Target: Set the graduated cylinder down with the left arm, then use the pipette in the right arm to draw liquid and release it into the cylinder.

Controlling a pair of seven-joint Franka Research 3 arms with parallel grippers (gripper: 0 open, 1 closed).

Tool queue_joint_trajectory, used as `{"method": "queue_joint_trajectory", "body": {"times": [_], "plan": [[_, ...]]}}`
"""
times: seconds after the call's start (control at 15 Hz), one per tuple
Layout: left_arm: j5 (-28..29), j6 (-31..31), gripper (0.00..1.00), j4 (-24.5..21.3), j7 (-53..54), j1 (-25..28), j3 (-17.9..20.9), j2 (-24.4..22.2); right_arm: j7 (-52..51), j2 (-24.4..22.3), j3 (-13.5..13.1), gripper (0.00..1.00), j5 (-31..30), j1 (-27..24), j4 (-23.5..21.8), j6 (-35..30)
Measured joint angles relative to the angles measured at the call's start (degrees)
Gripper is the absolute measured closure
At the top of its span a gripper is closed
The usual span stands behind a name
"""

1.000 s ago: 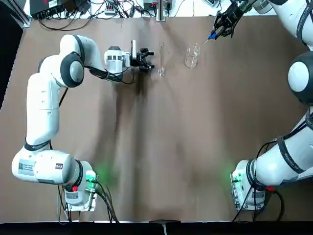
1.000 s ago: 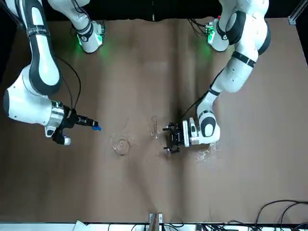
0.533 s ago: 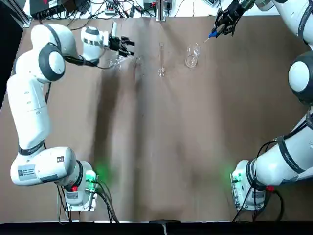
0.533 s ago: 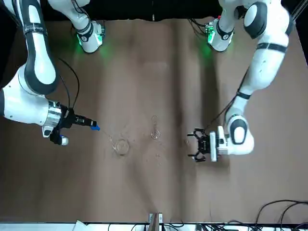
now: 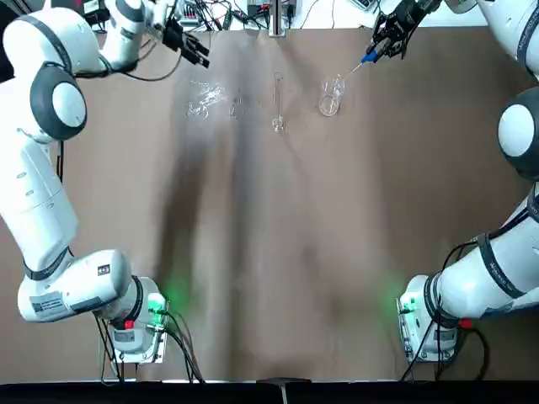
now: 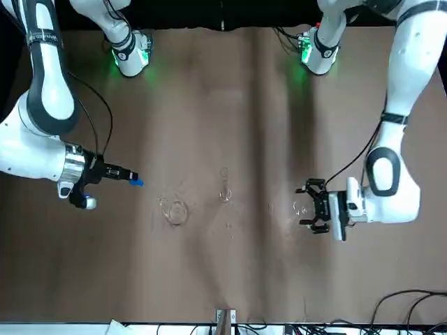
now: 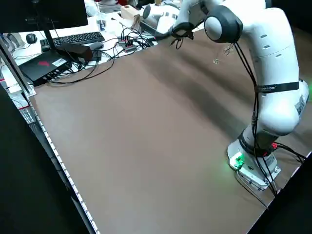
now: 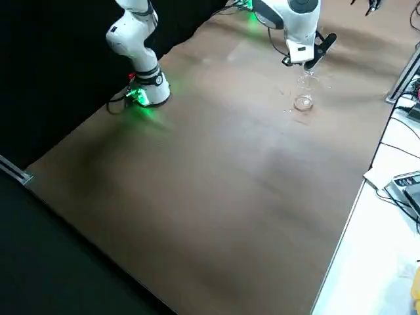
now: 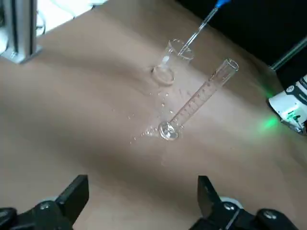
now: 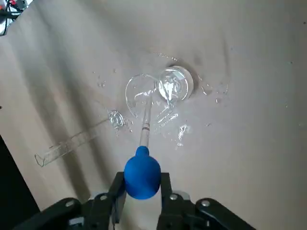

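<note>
With the graduated cylinder (image 5: 278, 101) standing upright on its foot on the brown bench (image 5: 295, 252), free of any grip, I judge the first step done. Just beside it sits the short beaker (image 5: 330, 95), which I take as the liquid source; I can't make out the liquid itself. My right end effector (image 5: 389, 35) pinches the pipette (image 10: 143, 158) at its blue bulb, slanting the tip down into the beaker's mouth, a pose suited to drawing. My left end effector (image 6: 314, 207) hangs with fingers spread wide and empty near the bench's far left corner, well apart from the cylinder and next to a patch of clear droplets, leaving the right arm room.
</note>
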Motion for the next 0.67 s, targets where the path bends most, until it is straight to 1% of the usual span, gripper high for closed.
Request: {"method": "queue_joint_trajectory", "body": {"times": [0.13, 0.2, 0.27, 0.47, 0.67], "plan": [[5.06, -1.86, 0.00, -0.05, -10.52, 0.98, 0.03, -3.44, 0.02, -0.11, 0.00, 0.66, 0.00, -0.29, 0.47, -1.03], [12.66, -2.85, 0.00, -0.39, -23.51, 1.84, 0.03, -7.37, 0.02, -0.21, 0.00, 0.66, 0.00, -0.70, 1.03, -1.99], [16.61, -4.12, 0.00, -0.60, -29.99, 2.26, 0.03, -9.39, 0.03, -0.26, 0.00, 0.66, 0.01, -0.92, 1.25, -2.49], [26.58, -10.31, 0.00, -0.88, -48.36, 3.12, 0.05, -14.91, 0.04, -0.46, 0.00, 0.66, 0.11, -1.48, 1.50, -3.25], [36.55, -15.85, 0.00, -1.08, -64.29, 3.30, 0.08, -19.79, 0.11, -0.51, 0.03, 0.66, 0.13, -1.57, 1.86, -3.37]]}}
